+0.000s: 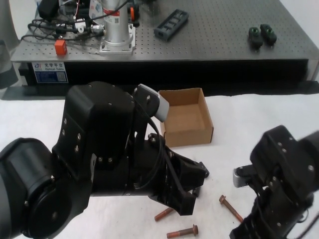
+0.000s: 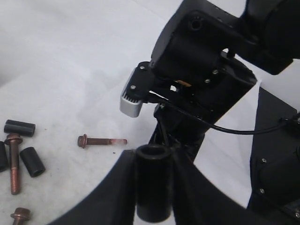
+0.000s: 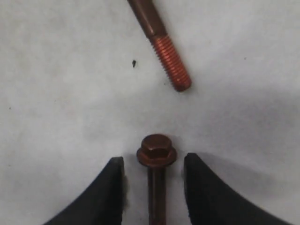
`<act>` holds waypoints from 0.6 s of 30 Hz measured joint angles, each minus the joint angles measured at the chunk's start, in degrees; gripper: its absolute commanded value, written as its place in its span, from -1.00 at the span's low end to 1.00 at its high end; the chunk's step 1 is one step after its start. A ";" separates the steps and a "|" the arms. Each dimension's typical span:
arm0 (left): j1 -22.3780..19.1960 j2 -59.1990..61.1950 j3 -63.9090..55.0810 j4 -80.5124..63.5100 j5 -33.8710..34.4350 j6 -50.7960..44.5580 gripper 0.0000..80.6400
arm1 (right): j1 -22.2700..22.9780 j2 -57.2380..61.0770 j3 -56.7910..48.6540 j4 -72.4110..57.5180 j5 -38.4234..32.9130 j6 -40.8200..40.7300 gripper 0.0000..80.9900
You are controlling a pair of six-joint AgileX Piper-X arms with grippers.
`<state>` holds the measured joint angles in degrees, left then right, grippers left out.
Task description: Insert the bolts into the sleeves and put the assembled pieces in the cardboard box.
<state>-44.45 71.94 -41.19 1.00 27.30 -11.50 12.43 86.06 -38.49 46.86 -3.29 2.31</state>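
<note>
My left gripper is shut on a black sleeve, held upright with its open bore facing the camera. In the high view this gripper hangs low over the white cloth, in front of the cardboard box. My right gripper is open and low over the cloth. Its fingers straddle a copper bolt with a gap on each side. The threaded end of a second bolt lies just beyond. Loose bolts lie between the arms.
More black sleeves and bolts lie on the cloth beside the left arm. The right arm stands close across from the left gripper. A perforated metal bench with equipment runs behind the cloth.
</note>
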 measured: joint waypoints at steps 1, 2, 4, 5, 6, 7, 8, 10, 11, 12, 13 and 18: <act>0.00 0.00 0.00 0.00 0.00 0.00 -0.98 | 0.00 0.53 0.03 0.44 0.19 -0.01 -0.27; 0.00 0.00 0.00 0.00 0.00 0.00 -0.98 | 0.00 0.77 -0.23 0.62 0.20 -0.01 -0.27; 0.00 0.00 0.00 0.00 0.00 0.00 -0.98 | 0.00 0.84 -0.32 0.77 0.72 -0.01 -0.28; 0.00 0.00 0.00 0.00 0.00 0.00 -0.98 | 0.00 0.97 -0.32 0.77 1.00 -0.20 -0.33; 0.00 0.00 0.00 0.00 0.00 0.00 -0.98 | 0.00 0.95 -0.32 0.77 1.27 -0.48 -0.41; 0.00 0.00 0.00 0.00 0.00 0.00 -0.98 | 0.00 0.95 -0.32 0.77 1.52 -0.81 -0.51; 0.00 0.00 0.00 0.00 0.00 0.00 -0.98 | 0.00 0.95 -0.32 0.77 1.68 -1.12 -0.64; 0.00 0.00 0.00 0.00 0.00 0.00 -0.98 | -0.12 0.95 -0.32 0.77 1.97 -1.71 -0.90; 0.00 0.00 0.00 0.00 0.00 0.18 -0.98 | -0.12 0.95 -0.32 0.77 1.97 -2.31 -0.99; 0.00 0.00 0.00 0.00 0.00 0.22 -0.98 | -0.12 0.95 -0.32 0.77 1.97 -2.31 -0.99; 0.00 0.00 0.00 0.00 0.00 0.31 -0.98 | -0.12 0.95 -0.32 0.67 1.97 -2.31 -0.99; 0.28 0.00 0.00 0.00 0.00 0.47 -0.98 | -0.26 -1.04 -0.13 -2.21 -4.86 -2.31 -0.99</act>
<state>-44.17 71.94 -41.19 1.00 27.30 -11.02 12.17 85.02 -38.62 44.65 -8.15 0.00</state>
